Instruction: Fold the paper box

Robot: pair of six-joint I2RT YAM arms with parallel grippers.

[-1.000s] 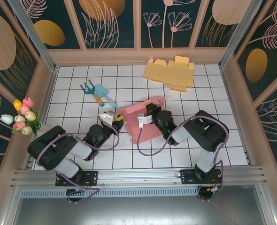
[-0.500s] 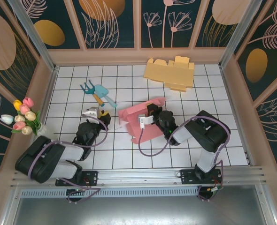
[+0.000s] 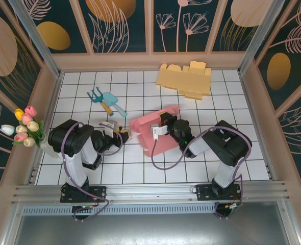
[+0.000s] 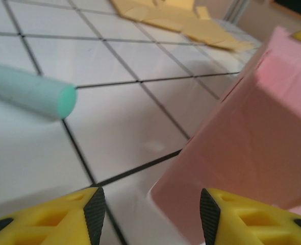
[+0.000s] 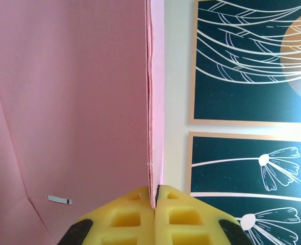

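The pink paper box [image 3: 155, 133] lies partly folded in the middle of the white tiled floor. My right gripper [image 3: 162, 124] is shut on a raised pink panel, and the right wrist view shows the panel's thin edge [image 5: 154, 127] pinched between the yellow fingers [image 5: 154, 198]. My left gripper [image 3: 121, 134] sits low at the box's left edge. Its jaws are open [image 4: 151, 217], with a corner of the pink box [image 4: 242, 143] reaching into the gap between the black pads [image 4: 94, 213]; neither pad presses on it.
A flat yellow cardboard blank [image 3: 185, 79] lies at the back. Teal garden tools [image 3: 105, 101] rest left of the box, and one teal handle [image 4: 33, 94] shows near my left gripper. Tulips [image 3: 25, 127] stand by the left wall. Walls enclose the back, left and right sides.
The left arm pulled away to the left, then came back to the box's left edge with its jaws wider apart. The right gripper kept its pinch on the pink panel.
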